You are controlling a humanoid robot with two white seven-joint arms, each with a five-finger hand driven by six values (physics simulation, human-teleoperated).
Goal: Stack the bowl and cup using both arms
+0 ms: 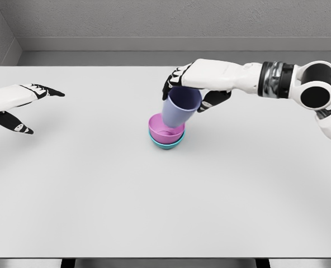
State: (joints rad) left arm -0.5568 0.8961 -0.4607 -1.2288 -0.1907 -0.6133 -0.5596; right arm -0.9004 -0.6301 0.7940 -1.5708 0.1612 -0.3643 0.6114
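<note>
Resting on the counter at centre, a pink bowl sits nested in a teal bowl. The right hand clamps a tilted lavender cup into it from 1 o'clock. The left hand, at 9 o'clock, hovers with fingers spread, holding nothing.

There's the lavender-purple plastic cup, smooth-walled and tapering toward its base, tipped over at a slant with its open mouth facing up and to the right. Its narrow bottom end dips down into the glossy pink bowl, right at the bowl's rim. That pink bowl sits nested inside a teal bowl, of which only a thin crescent of rim and lower wall peeks out underneath. The stacked pair rests upright on the table, a little above the middle.
</note>
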